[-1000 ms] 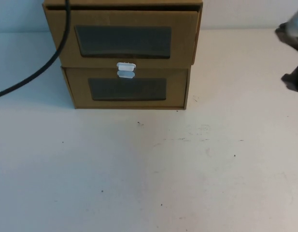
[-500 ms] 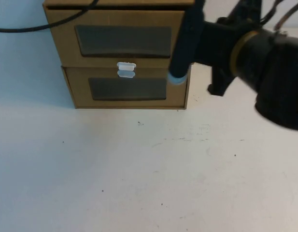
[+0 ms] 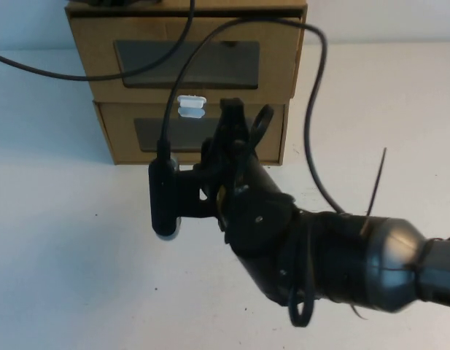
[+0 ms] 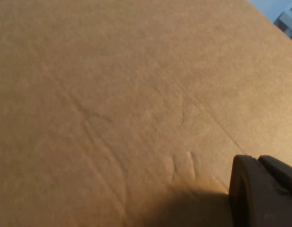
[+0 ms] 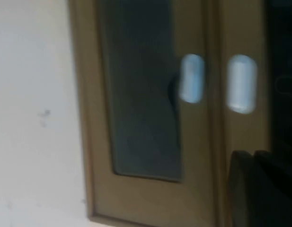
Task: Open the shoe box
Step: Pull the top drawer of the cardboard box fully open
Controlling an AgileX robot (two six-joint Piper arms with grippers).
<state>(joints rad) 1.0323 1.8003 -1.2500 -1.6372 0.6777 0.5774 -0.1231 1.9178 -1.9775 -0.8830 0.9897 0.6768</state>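
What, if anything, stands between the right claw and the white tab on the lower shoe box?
Nothing visible does. The right claw, shut, sits just before the lower shoe box, right of its white tab, and its wrist view shows that tab unblocked. The left claw is close over brown cardboard.

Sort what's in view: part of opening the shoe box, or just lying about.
Job: two stacked brown cardboard shoe boxes, their white plastic tabs; right gripper, shut, before the lower box; left gripper near the cardboard.
Just there: black cables, white table.
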